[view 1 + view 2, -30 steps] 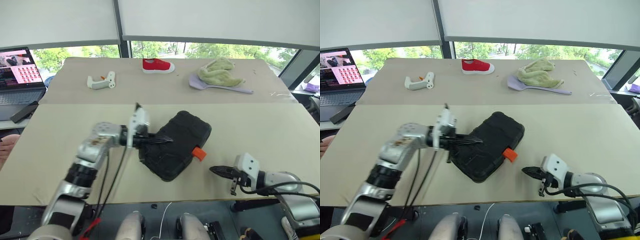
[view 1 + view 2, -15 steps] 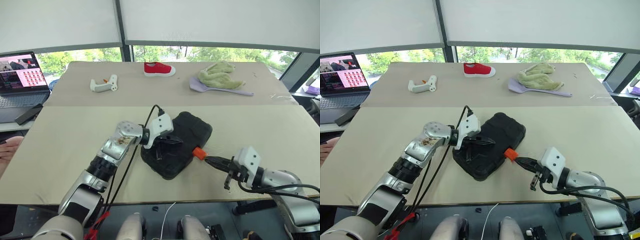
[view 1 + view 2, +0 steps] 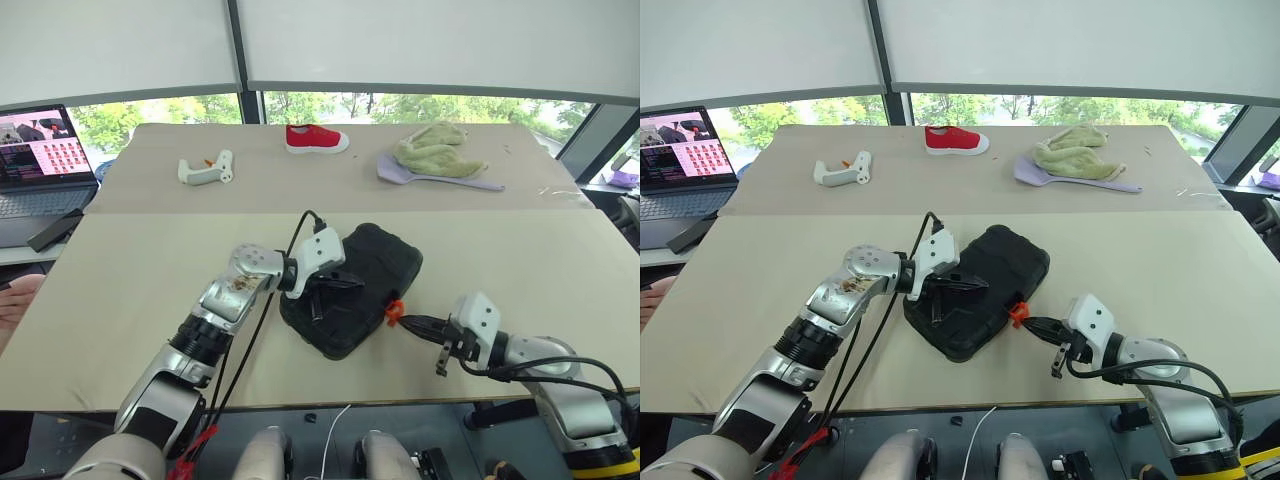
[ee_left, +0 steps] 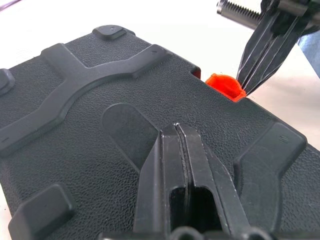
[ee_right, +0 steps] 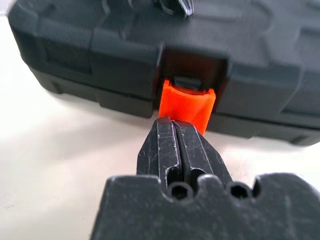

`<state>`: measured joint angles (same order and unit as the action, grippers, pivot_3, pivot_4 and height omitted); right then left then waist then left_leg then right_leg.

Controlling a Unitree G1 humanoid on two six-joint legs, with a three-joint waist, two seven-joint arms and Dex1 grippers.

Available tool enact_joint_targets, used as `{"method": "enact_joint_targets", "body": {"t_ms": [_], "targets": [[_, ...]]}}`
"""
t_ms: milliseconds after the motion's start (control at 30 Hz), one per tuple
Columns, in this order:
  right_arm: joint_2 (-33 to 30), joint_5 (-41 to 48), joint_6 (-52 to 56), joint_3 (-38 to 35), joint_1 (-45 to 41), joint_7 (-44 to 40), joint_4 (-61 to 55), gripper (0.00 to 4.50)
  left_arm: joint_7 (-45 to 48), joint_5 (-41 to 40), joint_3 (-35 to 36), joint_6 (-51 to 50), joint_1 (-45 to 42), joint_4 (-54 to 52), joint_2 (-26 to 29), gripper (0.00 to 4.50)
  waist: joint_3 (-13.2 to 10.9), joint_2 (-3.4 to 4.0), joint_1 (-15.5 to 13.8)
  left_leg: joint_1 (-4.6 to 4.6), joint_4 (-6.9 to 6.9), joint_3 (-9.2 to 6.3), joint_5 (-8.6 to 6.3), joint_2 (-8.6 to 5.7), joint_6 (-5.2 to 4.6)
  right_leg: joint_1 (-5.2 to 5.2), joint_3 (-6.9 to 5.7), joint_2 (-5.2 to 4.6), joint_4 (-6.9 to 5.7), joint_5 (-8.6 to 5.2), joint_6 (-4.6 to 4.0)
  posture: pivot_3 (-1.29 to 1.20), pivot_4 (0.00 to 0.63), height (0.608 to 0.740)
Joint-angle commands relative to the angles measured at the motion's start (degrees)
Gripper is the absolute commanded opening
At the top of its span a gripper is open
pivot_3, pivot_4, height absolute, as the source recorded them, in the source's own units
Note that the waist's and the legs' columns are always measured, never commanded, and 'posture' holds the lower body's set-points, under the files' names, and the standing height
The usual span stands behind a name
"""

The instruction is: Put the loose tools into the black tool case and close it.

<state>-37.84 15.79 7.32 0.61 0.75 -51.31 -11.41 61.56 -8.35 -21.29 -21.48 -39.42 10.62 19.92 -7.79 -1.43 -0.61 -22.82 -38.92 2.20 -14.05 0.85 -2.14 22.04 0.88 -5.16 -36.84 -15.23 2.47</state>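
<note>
The black tool case (image 3: pixel 372 262) lies closed and askew at the middle of the near table. My left gripper (image 3: pixel 354 284) is shut, its tips resting on the ribbed lid (image 4: pixel 100 100). The orange latch (image 3: pixel 394 311) sticks out of the case's near right side. My right gripper (image 3: pixel 404 321) is shut and points left, with its tips touching the latch (image 5: pixel 187 102) from outside. In the left wrist view the right gripper (image 4: pixel 248 85) meets the latch (image 4: pixel 223 85) at the lid's edge. The loose tools are out of view.
On the far table lie a white gun-shaped tool (image 3: pixel 205 168), a red shoe (image 3: pixel 316 138), a green cloth (image 3: pixel 437 145) and a lilac scoop (image 3: pixel 440 177). An open laptop (image 3: pixel 40 160) stands at the far left. A person's hand (image 3: pixel 12 300) shows at the left edge.
My right gripper has moved left across the table until its shut tips reached the orange latch. The left gripper stays shut on the lid. The camera has shifted slightly.
</note>
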Motion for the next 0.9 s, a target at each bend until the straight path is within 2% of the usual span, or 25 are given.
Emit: {"method": "enact_joint_targets", "body": {"t_ms": [33,267,433,733,900], "targets": [[0.4,-1.1,-2.2,0.5,-1.1,-0.2,0.4,0.06,0.1,2.6,-2.6,-3.3,3.1,3.1,1.4,0.00,0.0,0.00,0.0,0.00,0.00,0.00,0.00,0.00,0.00,0.00,0.00,0.00,0.00,0.00,0.00,0.00,0.150,0.740],[3.0,-2.9,-3.2,1.8,-3.3,1.6,2.8,0.06,0.3,2.5,-2.8,-3.5,3.2,2.9,1.4,0.00,0.0,0.00,0.1,0.00,0.01,0.00,0.00,0.01,0.00,0.01,0.00,0.01,0.00,0.00,0.00,0.00,0.150,0.740],[4.9,-1.3,-6.3,0.5,-4.3,1.4,2.0,0.06,0.6,2.8,-3.3,-3.9,3.1,3.2,1.9,0.00,0.0,0.00,0.3,0.00,0.03,0.01,0.00,0.01,0.00,0.03,0.01,0.01,0.00,0.00,-0.01,0.00,0.150,0.740],[7.1,3.5,-4.1,-2.3,-5.0,1.5,-0.4,0.06,1.5,3.5,-4.6,-4.9,3.6,4.4,2.7,0.00,0.0,0.01,1.2,0.01,0.06,0.00,0.00,0.05,0.00,0.06,0.03,0.04,-0.03,0.00,-0.02,0.00,0.150,0.740],[7.3,2.0,-4.1,-1.4,-6.1,1.8,1.1,0.06,2.0,3.6,-4.9,-4.9,3.6,5.1,2.8,0.00,0.0,0.00,1.5,0.12,0.09,0.00,0.00,0.08,0.00,-0.01,0.05,0.06,-0.04,0.00,-0.03,0.00,0.150,0.740]]}}
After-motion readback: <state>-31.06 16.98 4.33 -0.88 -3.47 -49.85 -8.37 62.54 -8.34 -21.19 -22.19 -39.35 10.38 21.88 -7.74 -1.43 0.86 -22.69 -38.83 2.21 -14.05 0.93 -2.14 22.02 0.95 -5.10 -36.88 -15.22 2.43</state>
